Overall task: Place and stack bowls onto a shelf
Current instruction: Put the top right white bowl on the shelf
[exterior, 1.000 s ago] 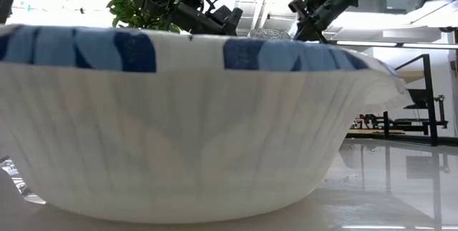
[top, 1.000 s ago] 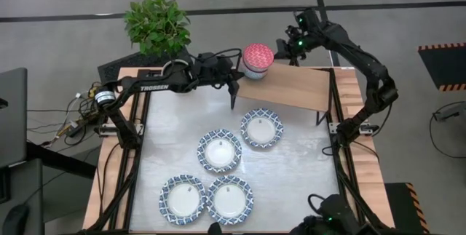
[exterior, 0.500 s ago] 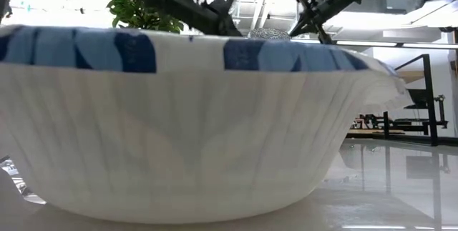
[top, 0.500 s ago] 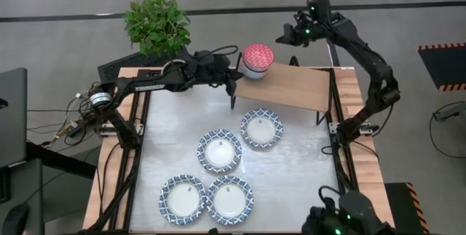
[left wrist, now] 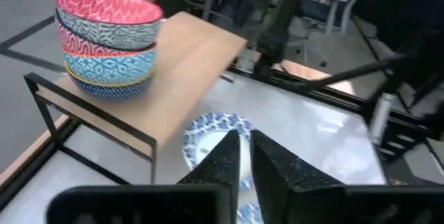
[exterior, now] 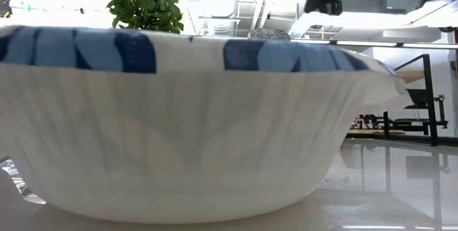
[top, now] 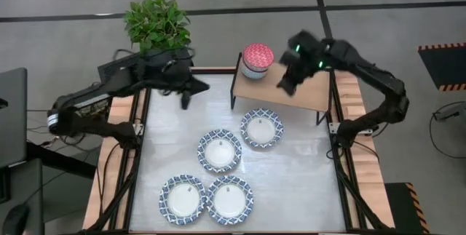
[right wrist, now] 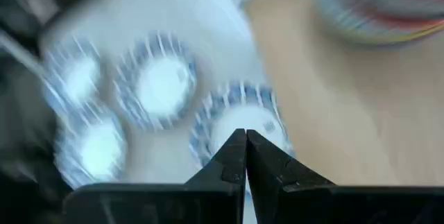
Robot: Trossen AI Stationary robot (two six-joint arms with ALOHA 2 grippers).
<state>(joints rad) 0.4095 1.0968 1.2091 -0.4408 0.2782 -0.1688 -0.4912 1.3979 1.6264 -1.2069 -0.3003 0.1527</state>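
- The left tool (top: 185, 101) is in the upper left of the high view, over the surface (top: 167, 148). Its fingers are almost closed and hold nothing.
- Four wide blue-and-white bowls (top: 220, 150) sit on the surface, in the middle and lower part.
- A stack of small bowls (top: 257, 60), red one on top, stands on the wooden shelf (top: 306, 93) at its left end.
- The right tool (top: 284, 84) hangs over the shelf, upper right. Its fingers are pressed together, empty.
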